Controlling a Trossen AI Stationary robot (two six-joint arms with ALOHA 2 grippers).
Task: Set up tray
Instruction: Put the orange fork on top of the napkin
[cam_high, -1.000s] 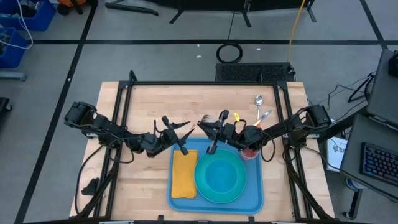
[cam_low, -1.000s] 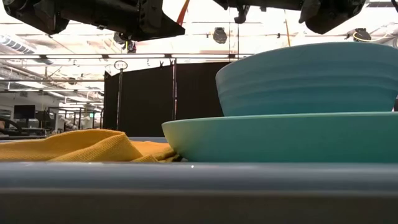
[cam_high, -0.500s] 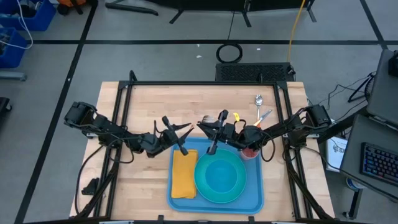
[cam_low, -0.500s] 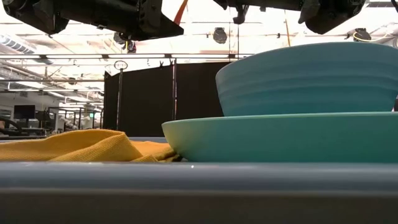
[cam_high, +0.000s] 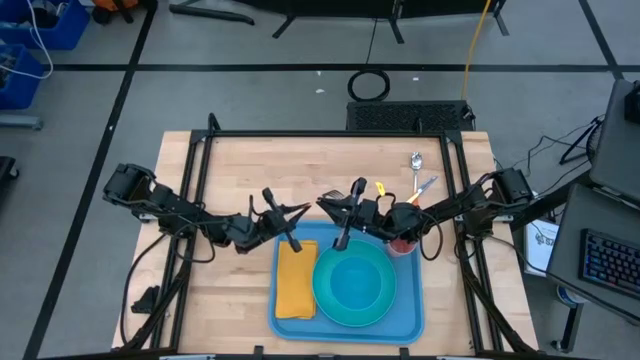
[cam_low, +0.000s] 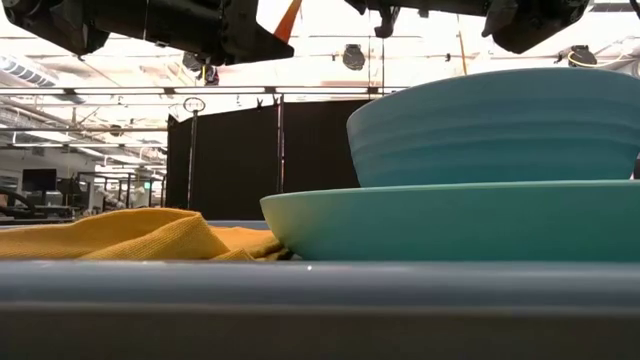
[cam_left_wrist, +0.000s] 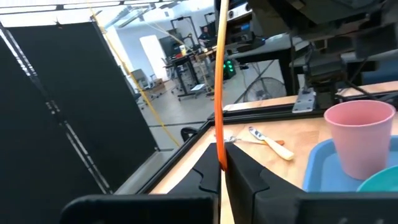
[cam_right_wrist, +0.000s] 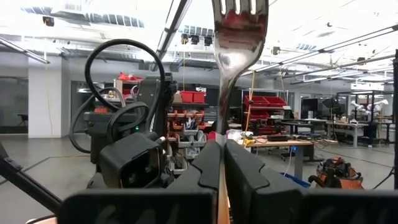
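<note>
High view, change: Since a second ago we see only the left gripper (cam_high: 285, 225) closing on the fork's handle above the tray's upper left corner. Everything else lies as it did.
High view, meaning: We judge the carried fork not yet placed, so the setting is unfinished.
High view, tray: The tray (cam_high: 410, 325) sits in the lower centre of the table.
High view, count: one yellow napkin (cam_high: 295, 280), one teal plate (cam_high: 322, 292), one bowl (cam_high: 355, 280) on that plate and one pink cup (cam_high: 402, 243) at the tray's upper right corner.
High view, table: Two loose utensils lie at upper right, a spoon (cam_high: 415, 160) and an orange-handled piece (cam_high: 425, 186).
High view, right gripper: The right gripper (cam_high: 345, 215) hangs over the tray's upper edge with one fork (cam_high: 358, 187).
Low view: Tray rim (cam_low: 300, 300) fills the bottom. Napkin (cam_low: 130, 235) is at left and plate (cam_low: 450, 225) under bowl (cam_low: 500, 125) at right. Both arms are dark shapes along the top.
Left wrist view: Left gripper (cam_left_wrist: 221, 171) is clamped narrow on the fork's thin orange handle (cam_left_wrist: 219, 93). Cup (cam_left_wrist: 360, 137) stands at right.
Right wrist view: Right gripper (cam_right_wrist: 222, 146) is pinched on the fork (cam_right_wrist: 239, 37), tines up.
</note>
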